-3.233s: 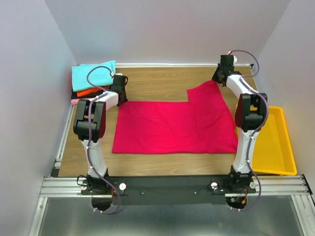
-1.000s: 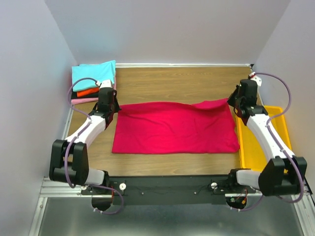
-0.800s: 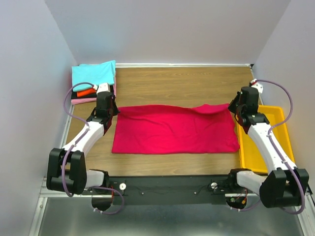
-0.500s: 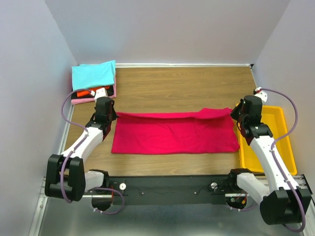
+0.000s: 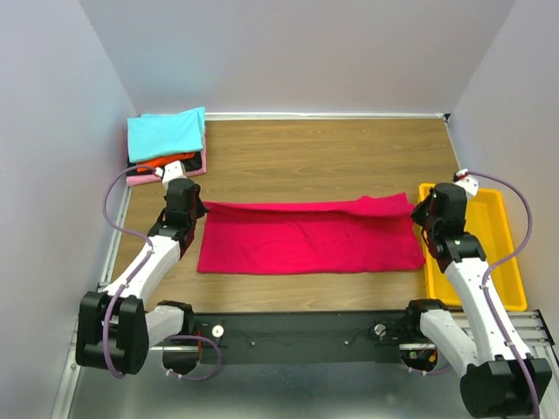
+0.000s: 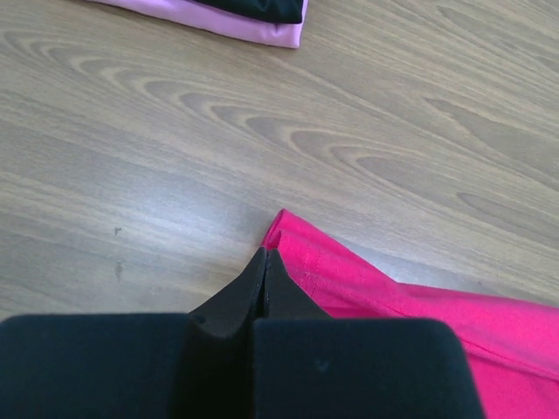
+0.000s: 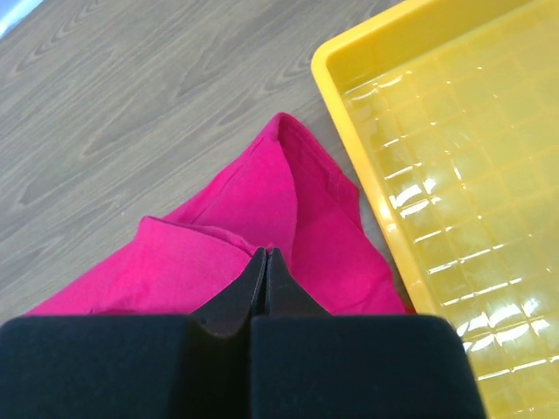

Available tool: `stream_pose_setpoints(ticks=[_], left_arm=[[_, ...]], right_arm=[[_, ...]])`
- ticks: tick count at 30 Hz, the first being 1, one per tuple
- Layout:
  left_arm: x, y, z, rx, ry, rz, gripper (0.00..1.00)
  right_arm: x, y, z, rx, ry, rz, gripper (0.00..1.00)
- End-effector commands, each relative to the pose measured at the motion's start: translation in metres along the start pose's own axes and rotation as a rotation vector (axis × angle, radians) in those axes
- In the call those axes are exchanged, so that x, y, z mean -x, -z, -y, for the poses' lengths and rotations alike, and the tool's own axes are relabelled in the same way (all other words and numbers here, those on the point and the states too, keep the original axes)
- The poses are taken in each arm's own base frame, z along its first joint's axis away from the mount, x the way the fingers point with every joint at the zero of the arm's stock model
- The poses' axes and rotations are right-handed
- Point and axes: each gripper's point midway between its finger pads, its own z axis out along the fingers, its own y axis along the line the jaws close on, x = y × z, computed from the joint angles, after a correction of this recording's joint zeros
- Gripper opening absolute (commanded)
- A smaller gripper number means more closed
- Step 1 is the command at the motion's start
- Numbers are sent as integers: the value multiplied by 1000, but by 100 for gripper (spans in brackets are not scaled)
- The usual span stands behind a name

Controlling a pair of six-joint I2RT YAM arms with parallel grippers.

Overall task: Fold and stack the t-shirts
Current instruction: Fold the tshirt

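The crimson t-shirt [image 5: 306, 240] lies across the middle of the table as a wide band, its far edge raised and pulled toward the near side. My left gripper [image 5: 194, 209] is shut on the shirt's far left corner [image 6: 293, 253]. My right gripper [image 5: 417, 210] is shut on a fold at the shirt's far right corner [image 7: 262, 201]. A stack of folded shirts sits at the far left: cyan [image 5: 166, 133] on top, orange-red [image 5: 154, 162] under it, pink [image 5: 190, 168] at the bottom. Pink [image 6: 218, 16] and black [image 6: 262, 7] edges show in the left wrist view.
The yellow plastic bin [image 5: 493, 262] stands along the table's right edge, right next to the shirt's right end and my right gripper; it also shows in the right wrist view [image 7: 454, 131]. Bare wood table [image 5: 323, 157] lies behind the shirt.
Both grippers have drawn the shirt's far edge and raised sleeve part toward the near side, so the shirt is now a narrower band. Both arms have pulled back toward their bases.
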Motion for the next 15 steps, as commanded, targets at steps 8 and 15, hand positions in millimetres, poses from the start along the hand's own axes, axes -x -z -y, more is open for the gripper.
stream_pose_setpoints(ticks=[8, 15], left_arm=[[-3, 14, -6, 11, 50, 30, 0], [-12, 19, -6, -10, 61, 22, 0]], right_arm=[[17, 21, 32, -130, -94, 132, 1], [18, 25, 33, -121, -109, 150, 1]])
